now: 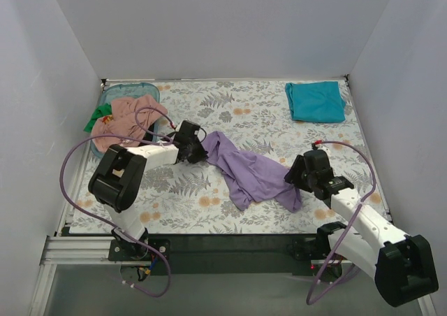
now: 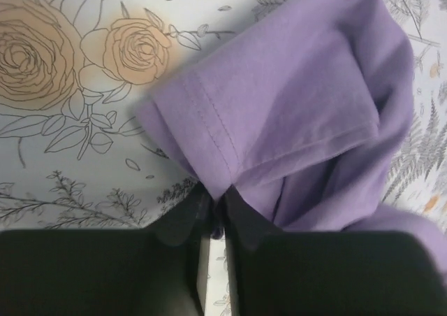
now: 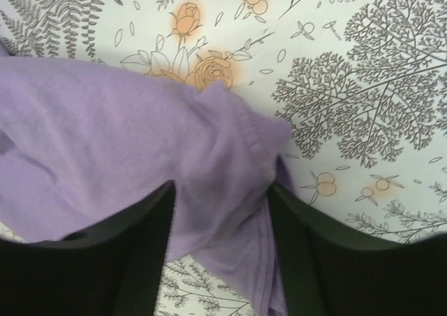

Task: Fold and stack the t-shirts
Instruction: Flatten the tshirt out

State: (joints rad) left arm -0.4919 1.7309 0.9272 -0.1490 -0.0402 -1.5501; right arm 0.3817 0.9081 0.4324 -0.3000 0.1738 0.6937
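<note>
A lavender-purple t-shirt (image 1: pixel 250 172) lies crumpled across the middle of the flowered table. My left gripper (image 1: pixel 201 148) is at its left end, jaws pinched together on the hemmed corner of a sleeve (image 2: pixel 279 113), as the left wrist view (image 2: pixel 218 201) shows. My right gripper (image 1: pixel 294 181) is at the shirt's right end. Its jaws stand wide apart in the right wrist view (image 3: pixel 222 187), with a bunch of purple cloth (image 3: pixel 216 148) between them. A teal t-shirt (image 1: pixel 316 101) lies folded at the far right. A salmon-pink t-shirt (image 1: pixel 127 120) and a green one (image 1: pixel 93 122) are heaped at the far left.
A blue-green plastic basket (image 1: pixel 130 89) sits in the far left corner under the pink and green heap. White walls close in the table on three sides. Purple cables (image 1: pixel 70 166) loop beside each arm.
</note>
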